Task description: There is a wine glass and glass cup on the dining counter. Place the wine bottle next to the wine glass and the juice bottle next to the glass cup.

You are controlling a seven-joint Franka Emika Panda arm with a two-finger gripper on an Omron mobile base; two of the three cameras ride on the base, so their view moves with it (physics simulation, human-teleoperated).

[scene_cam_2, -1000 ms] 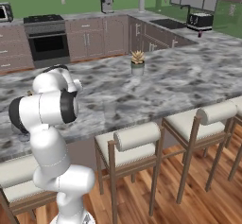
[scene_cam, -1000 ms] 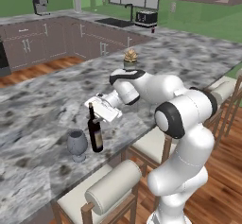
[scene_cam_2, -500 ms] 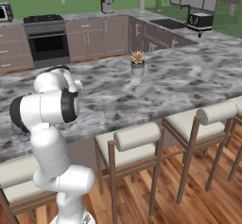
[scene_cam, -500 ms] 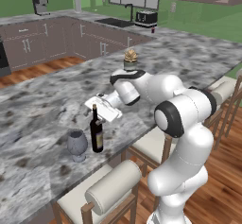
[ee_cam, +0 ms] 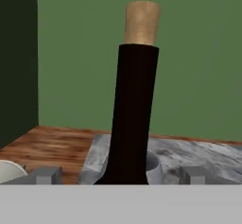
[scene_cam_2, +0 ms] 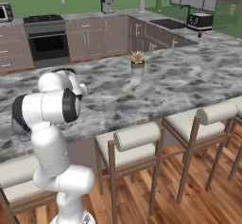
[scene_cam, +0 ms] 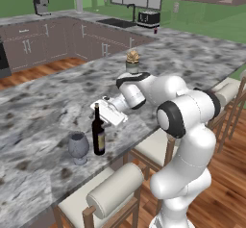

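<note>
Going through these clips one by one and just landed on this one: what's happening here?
The white arm has brought the wine bottle to the dining counter, where it stands upright right beside the wine glass. The claw is open, its fingertips either side of the bottle's neck and apart from it, so the bottle looks released. The glass cup stands farther along the counter with no juice bottle next to it, so that half of the job looks undone.

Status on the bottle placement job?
Done: wine bottle stands on the dining counter beside the wine glass. In hand: nothing; the gripper is open around the bottle neck. Left: juice bottle to the glass cup.
</note>
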